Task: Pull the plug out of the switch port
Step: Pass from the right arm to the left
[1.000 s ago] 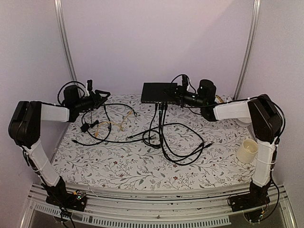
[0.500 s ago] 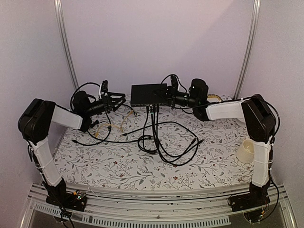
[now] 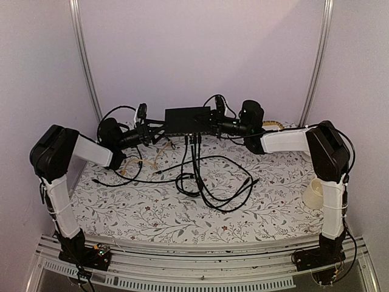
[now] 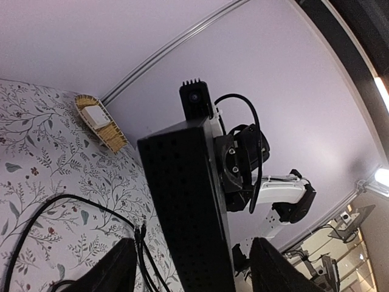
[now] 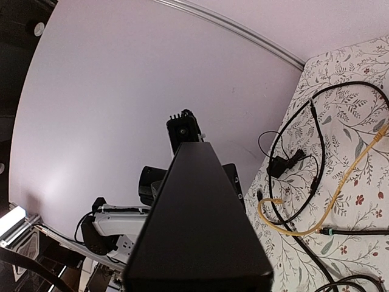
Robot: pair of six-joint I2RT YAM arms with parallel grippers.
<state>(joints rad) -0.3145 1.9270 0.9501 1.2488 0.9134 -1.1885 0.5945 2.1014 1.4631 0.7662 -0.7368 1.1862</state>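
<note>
The flat black switch is held up off the table at the back. My right gripper is shut on its right end. In the right wrist view the switch fills the lower middle of the frame and hides the jaws. My left gripper is open, its fingers straddling the switch's left end with gaps on both sides. Black plugs sit in ports on the switch's front edge, and their cables hang down to loops on the table.
A yellow cable and a small black adapter lie on the floral cloth at the left. A cream cup stands at the right edge. A small basket holding a white box sits by the back wall.
My right gripper has carried the switch left and slightly up. My left arm has swung right, and its open fingers now stand around the switch's left end.
</note>
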